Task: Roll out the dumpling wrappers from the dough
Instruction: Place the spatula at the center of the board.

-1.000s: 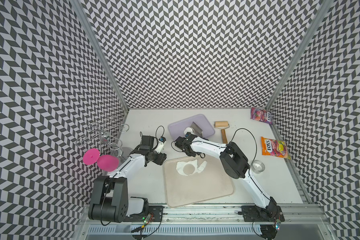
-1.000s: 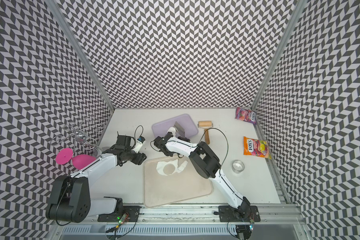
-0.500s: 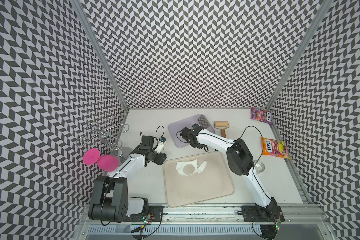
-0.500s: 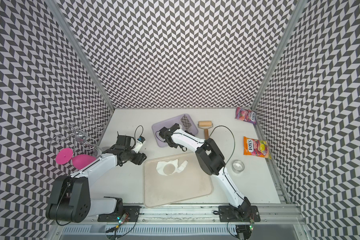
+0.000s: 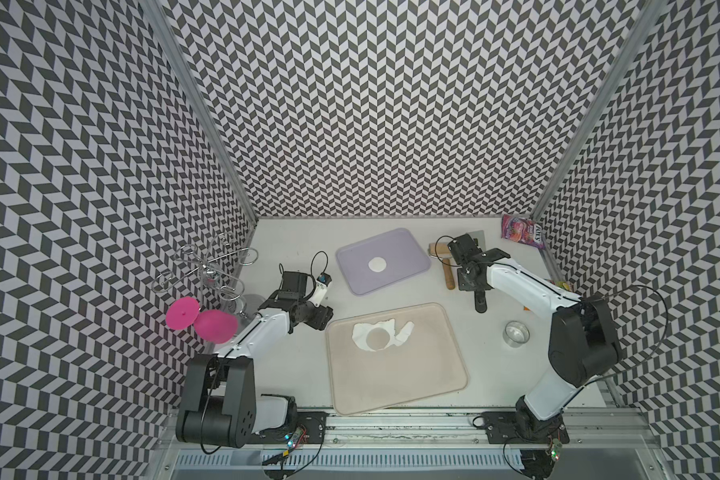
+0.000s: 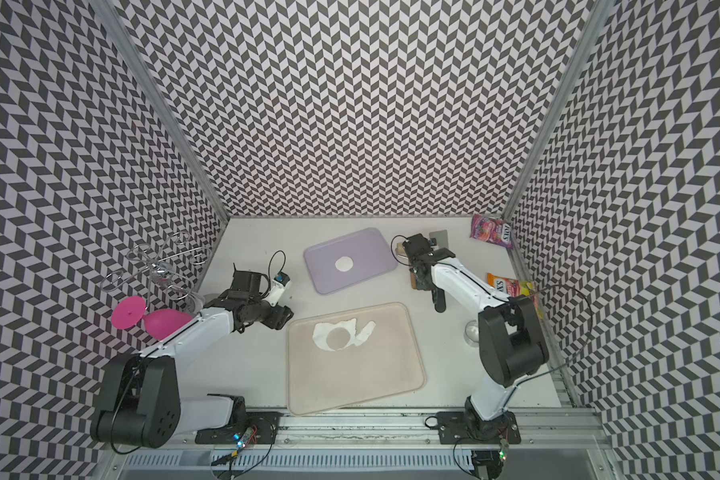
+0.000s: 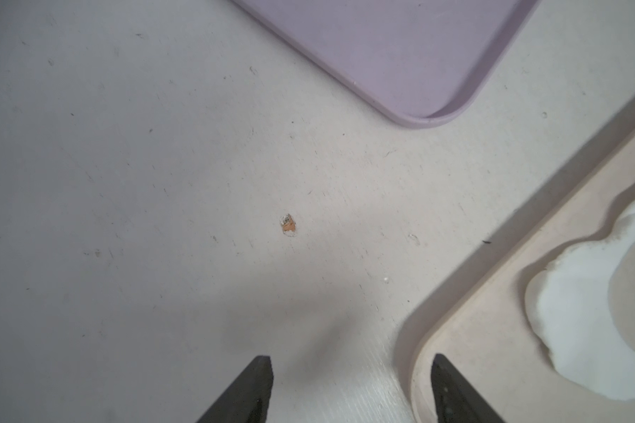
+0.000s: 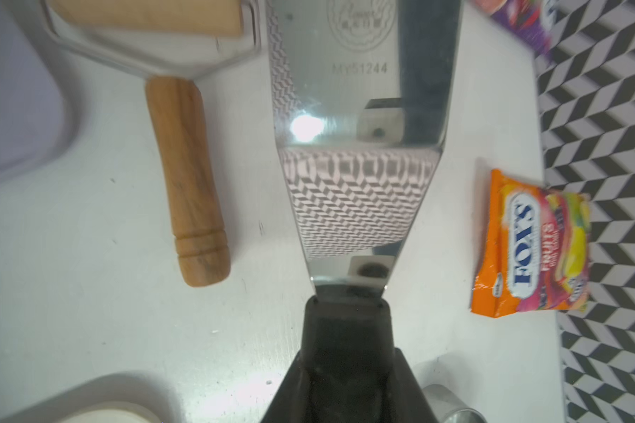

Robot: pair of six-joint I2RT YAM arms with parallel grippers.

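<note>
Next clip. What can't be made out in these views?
Right gripper, its hold on the spatula handle: right wrist view, black on black, cut by the frame edge.
Roller drum: partly under the right arm in both top views, cropped in the right wrist view.
Metal cup: half behind the right arm in a top view.
Dough: cut off by the left wrist view's edge.
Wrapper thickness: too small in both top views.

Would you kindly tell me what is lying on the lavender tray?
A single dumpling wrapper, a small round white disc, lies flat near the middle of the lavender tray. The rest shows bare; the surface under the disc is covered.
</note>
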